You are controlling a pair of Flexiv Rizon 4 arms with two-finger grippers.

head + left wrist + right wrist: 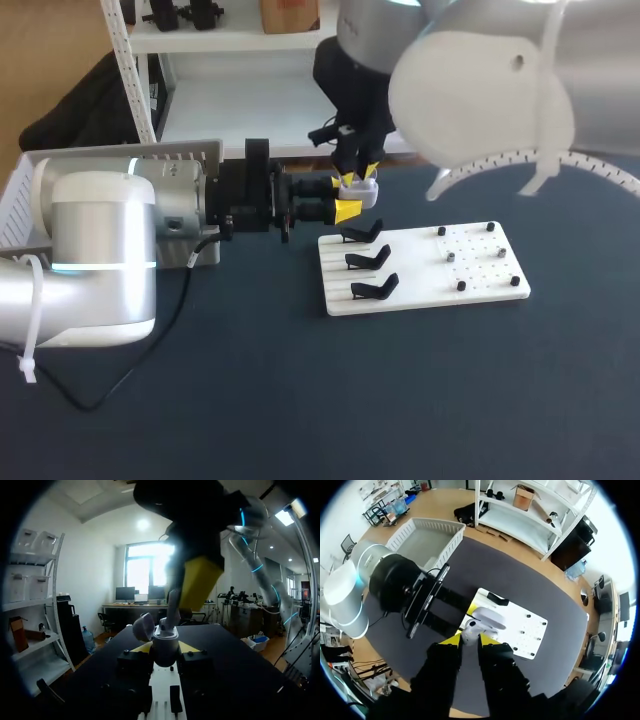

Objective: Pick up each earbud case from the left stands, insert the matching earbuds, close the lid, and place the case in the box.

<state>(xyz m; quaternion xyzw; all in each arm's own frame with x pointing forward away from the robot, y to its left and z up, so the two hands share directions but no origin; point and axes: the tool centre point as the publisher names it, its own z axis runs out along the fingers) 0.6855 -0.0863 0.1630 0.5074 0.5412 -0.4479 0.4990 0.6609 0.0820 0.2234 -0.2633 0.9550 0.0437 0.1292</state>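
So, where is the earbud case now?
In the head view the earbud case is held in the air between the left gripper and the right gripper, just beyond the far left corner of the white board.

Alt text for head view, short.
A white case sits in the left gripper above the board's far edge, the right gripper just over it. The board's three black stands are empty; a white box sits behind the left arm.

A dark blue table (pixel 450 400) carries a white rectangular board (pixel 420 288) right of centre, a white slatted plastic basket (pixel 20 190) at its far left, and a thin black cable (pixel 150 360) trailing on the left.
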